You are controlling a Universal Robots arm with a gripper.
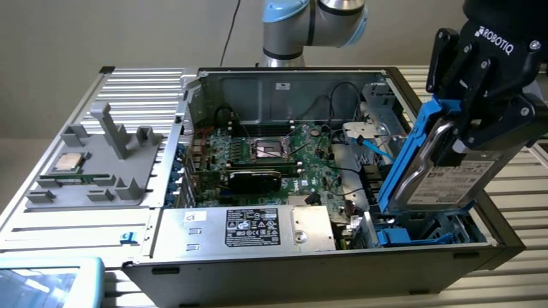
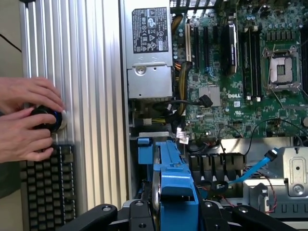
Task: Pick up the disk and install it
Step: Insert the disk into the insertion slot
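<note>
The disk is a silver-grey hard drive with a white label in a bright blue carrier. It stands upright on edge, tilted slightly. My gripper is shut on its upper end and holds it over the blue drive bay at the open computer case's front corner, on the exterior view's right. The disk's lower edge sits at the bay's opening. In the wrist view the disk runs edge-on between the black fingers of the gripper, with the bay's blue bracket just beyond it.
Beside the bay lies the silver power supply with its black label. The motherboard and a blue cable lie deeper in the case. A grey fixture holds a CPU chip. A person's hands rest by a keyboard.
</note>
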